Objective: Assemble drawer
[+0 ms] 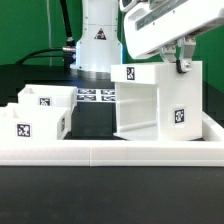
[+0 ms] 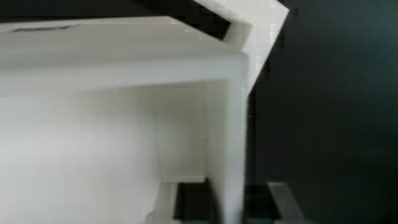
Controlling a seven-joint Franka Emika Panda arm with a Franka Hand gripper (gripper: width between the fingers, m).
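The drawer's large white casing (image 1: 140, 100) stands upright at the exterior view's right, its open side toward the camera, with tags on its top and right wall. My gripper (image 1: 183, 62) comes down onto the top edge of its right wall. In the wrist view the gripper (image 2: 228, 206) straddles that thin wall (image 2: 231, 130), with a dark fingertip (image 2: 192, 205) pressed against each face, so it is shut on the wall. Two small tagged trays (image 1: 45, 99) (image 1: 36, 126) sit at the exterior view's left, one behind the other.
A long low white rail (image 1: 110, 152) runs across the front of the table. The marker board (image 1: 97, 96) lies flat behind, between the trays and the casing. The arm's white base (image 1: 97, 40) stands at the back with black cables on its left.
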